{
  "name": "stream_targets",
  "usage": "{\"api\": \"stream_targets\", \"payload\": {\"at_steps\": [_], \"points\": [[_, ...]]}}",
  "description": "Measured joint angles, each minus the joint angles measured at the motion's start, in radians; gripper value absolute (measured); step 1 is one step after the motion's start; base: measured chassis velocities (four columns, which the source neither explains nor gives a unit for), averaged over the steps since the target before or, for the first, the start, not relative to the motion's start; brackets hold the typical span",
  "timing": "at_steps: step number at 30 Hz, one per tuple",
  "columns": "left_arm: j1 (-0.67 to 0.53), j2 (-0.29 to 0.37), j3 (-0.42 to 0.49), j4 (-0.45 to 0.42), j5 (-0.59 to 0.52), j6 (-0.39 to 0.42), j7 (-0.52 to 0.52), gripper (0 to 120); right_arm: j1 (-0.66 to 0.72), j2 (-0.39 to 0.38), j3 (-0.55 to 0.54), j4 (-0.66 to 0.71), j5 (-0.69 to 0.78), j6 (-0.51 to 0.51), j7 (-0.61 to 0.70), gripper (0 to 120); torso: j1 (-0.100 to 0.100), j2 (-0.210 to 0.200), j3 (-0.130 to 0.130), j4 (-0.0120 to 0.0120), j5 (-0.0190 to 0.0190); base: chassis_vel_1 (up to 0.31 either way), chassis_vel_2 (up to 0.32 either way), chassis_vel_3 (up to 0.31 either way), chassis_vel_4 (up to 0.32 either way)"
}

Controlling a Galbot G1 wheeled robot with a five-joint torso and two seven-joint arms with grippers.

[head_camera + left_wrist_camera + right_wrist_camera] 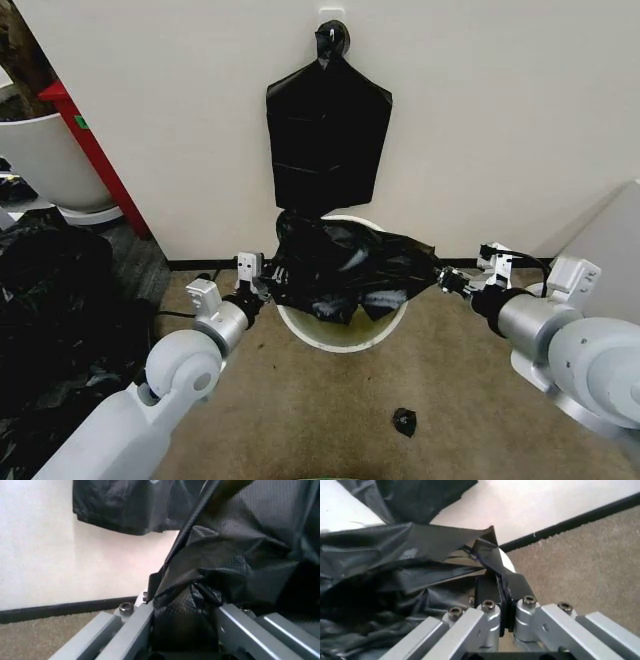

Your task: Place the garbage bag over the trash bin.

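While clamping garbage bag (345,268) edges with left gripper (262,281) and right gripper (447,279), stretching it above trash bin (340,335); needing lowering over rim.

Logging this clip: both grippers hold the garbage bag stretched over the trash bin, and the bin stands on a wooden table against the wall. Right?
Not quite. The trash bin stands on the carpeted floor against the wall, not on a table; the head view shows it. The rest holds: the left gripper and the right gripper each have their jaws shut on the garbage bag, stretched over the bin.
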Motion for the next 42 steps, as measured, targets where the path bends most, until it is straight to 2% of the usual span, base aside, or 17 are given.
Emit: {"api": "stream_targets", "payload": {"at_steps": [6, 12, 19, 24, 27, 28, 34, 36, 40, 42], "points": [[0.006, 0.006, -0.032, 0.005, -0.032, -0.001, 0.025, 1, -0.022, 0.003, 0.03, -0.038, 0.031, -0.022, -0.045, 0, 0.0, 0.0, 0.0, 0.0, 0.0, 0.0, 0.0, 0.0, 0.0], [0.013, 0.007, -0.049, 0.007, -0.079, -0.001, 0.064, 1, -0.03, 0.014, 0.013, -0.1, 0.026, -0.042, -0.184, 0, 0.0, 0.0, 0.0, 0.0, 0.0, 0.0, 0.0, 0.0, 0.0], [0.025, 0.013, -0.071, 0.005, -0.124, -0.001, 0.112, 1, -0.048, 0.013, -0.007, -0.171, -0.041, -0.028, -0.383, 0, 0.0, 0.0, 0.0, 0.0001, 0.0, 0.0, 0.0, 0.0, 0.0], [0.026, 0.014, -0.077, 0.017, -0.13, -0.001, 0.115, 1, -0.073, 0.007, -0.005, -0.163, -0.123, -0.018, -0.43, 0, 0.0, 0.0, 0.0, -0.0001, 0.0001, 0.0, 0.0, 0.0, 0.0], [0.021, 0.011, -0.074, 0.029, -0.114, 0.007, 0.101, 1, -0.069, -0.002, -0.005, -0.13, -0.141, -0.013, -0.411, 10, 0.0, 0.0, 0.0, 0.0, -0.0001, 0.0, 0.0, 0.0, 0.0], [0.021, 0.011, -0.074, 0.029, -0.114, 0.007, 0.101, 1, -0.069, -0.002, -0.005, -0.13, -0.141, -0.013, -0.411, 10, 0.0, 0.0, 0.0, 0.0, -0.0001, 0.0, 0.0, 0.0, 0.0], [-0.014, 0.005, -0.043, 0.055, -0.059, 0.042, 0.006, 1, -0.056, -0.025, 0.002, -0.044, -0.092, -0.017, -0.29, 36, 0.0, 0.0, 0.0, 0.0001, -0.0002, 0.0, 0.0, 0.0, 0.0], [-0.023, 0.004, -0.038, 0.057, -0.059, 0.046, -0.014, 1, -0.057, -0.026, 0.002, -0.037, -0.092, -0.016, -0.28, 39, 0.0, 0.0, 0.0, 0.0001, -0.0001, 0.0, 0.0, 0.0, 0.0], [-0.048, 0.002, -0.024, 0.066, -0.06, 0.065, -0.088, 1, -0.064, -0.026, 0.01, -0.009, -0.089, -0.005, -0.251, 58, 0.0, 0.0, 0.0, -0.0001, 0.0, 0.0, 0.0, 0.0, 0.0], [-0.049, 0.002, -0.023, 0.067, -0.061, 0.066, -0.095, 1, -0.064, -0.026, 0.012, -0.003, -0.08, -0.002, -0.243, 62, 0.0, 0.0, 0.0, 0.0, 0.0, 0.0, 0.0, 0.0, 0.0]]}}
